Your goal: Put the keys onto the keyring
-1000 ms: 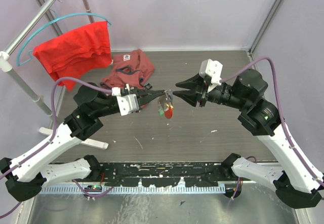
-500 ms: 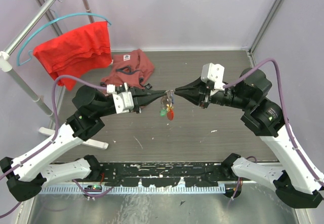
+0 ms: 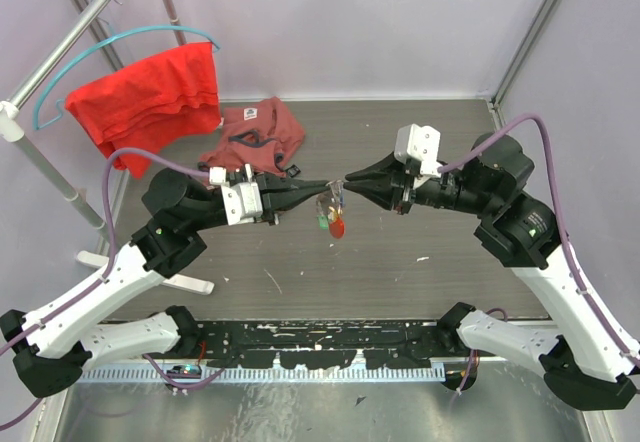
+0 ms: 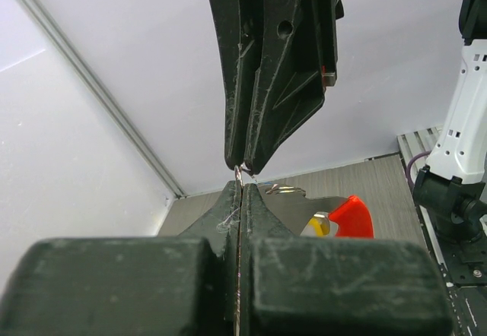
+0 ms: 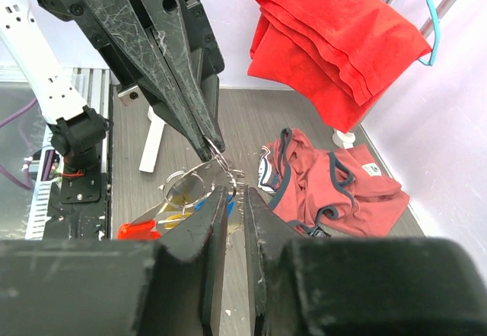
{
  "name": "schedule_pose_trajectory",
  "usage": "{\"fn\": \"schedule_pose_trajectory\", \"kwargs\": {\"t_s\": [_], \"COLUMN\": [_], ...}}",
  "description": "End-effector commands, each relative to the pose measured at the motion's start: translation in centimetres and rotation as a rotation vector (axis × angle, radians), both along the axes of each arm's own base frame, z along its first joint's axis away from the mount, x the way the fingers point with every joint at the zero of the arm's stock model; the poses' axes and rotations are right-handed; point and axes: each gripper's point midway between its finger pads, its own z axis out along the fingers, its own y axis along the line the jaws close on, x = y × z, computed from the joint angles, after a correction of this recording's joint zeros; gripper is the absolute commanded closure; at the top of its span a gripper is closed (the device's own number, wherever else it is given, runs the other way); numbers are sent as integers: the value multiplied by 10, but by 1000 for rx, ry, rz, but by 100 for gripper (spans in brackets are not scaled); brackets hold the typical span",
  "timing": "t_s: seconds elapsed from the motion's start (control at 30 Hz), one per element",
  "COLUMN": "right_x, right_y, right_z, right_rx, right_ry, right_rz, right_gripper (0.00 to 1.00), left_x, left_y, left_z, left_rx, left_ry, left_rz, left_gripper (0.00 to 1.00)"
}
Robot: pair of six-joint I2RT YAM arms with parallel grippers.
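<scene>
Left gripper (image 3: 325, 184): jaws pressed fully together. The tips pinch the thin wire of the keyring (image 3: 332, 212), which hangs from them above the table (image 3: 400, 262).
Left gripper, own wrist view: the two fingers (image 4: 228, 214) meet with no gap, and a sliver of wire shows at their tips.
Right gripper (image 3: 347, 179): it points at the left gripper tip to tip, the two nearly touching. In its own wrist view a narrow slit stays between its fingers (image 5: 205, 222).
Right gripper contact: its tips sit right at the ring's wire, but whether they actually pinch the wire cannot be told.
Keyring position: in the air between the two grippers, above the middle of the table and hanging just under the tips.
Keyring look: a thin silvery loop with a flat, bright red tag (image 3: 336, 227) at the bottom of the bunch.
Keys (image 5: 179, 216): small, bunched under the ring beside the tag. Yellow, blue and green heads show, but whether each is threaded on the loop is too small to tell.
Background: a red cloth (image 3: 150, 102) hangs on a hanger at far left, and a reddish garment (image 3: 255, 132) lies on the table behind the left arm.
</scene>
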Motion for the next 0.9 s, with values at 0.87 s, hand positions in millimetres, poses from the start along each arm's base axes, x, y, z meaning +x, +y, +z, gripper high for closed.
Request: {"fn": "schedule_pose_trajectory", "kwargs": {"t_s": [0.87], "right_x": [0], "right_y": [14], "right_z": [-10], "right_rx": [-28], "right_ry": [48], "right_rz": [72], "right_gripper": [89], "left_x": [-6], "left_y": [-1], "left_z": [14], "left_rx": [-42], "left_ry": [-46], "left_rz": [-27], "left_gripper": [100]}}
